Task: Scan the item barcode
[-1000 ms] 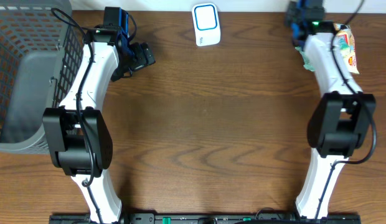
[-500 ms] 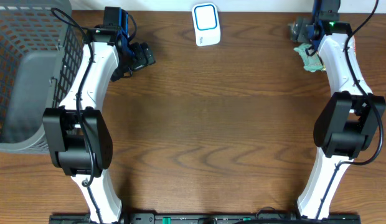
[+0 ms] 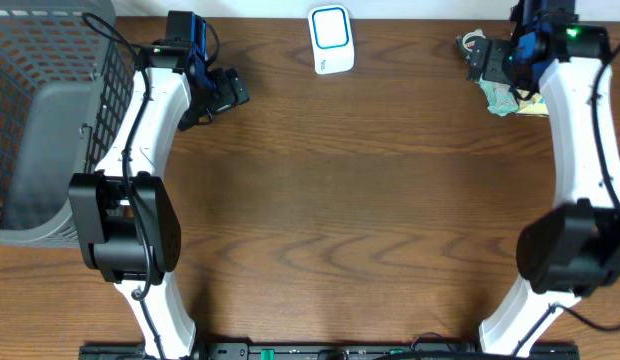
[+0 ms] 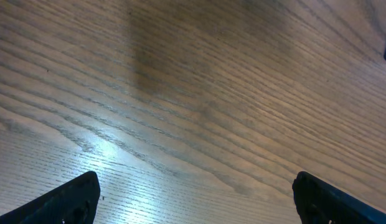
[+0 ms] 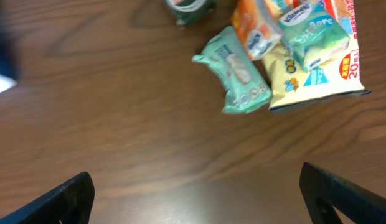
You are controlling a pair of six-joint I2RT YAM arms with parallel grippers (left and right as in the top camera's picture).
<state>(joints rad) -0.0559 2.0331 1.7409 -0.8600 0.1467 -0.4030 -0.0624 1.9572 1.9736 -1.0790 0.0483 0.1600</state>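
Right gripper (image 5: 196, 196) hangs wide open above the green wipes pack (image 5: 238, 78), far right corner of the table (image 5: 106, 124) — soft, light, probably slippery film (barcode side unclear), so pinch across its narrow middle. Left gripper (image 4: 193, 199) is open too, empty.

Dark brown wood-grain table (image 3: 340, 200), pale sheen of light.

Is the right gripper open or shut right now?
Open. In the wrist view the right gripper shows its fingertips far apart at the bottom corners, with only bare table between them.
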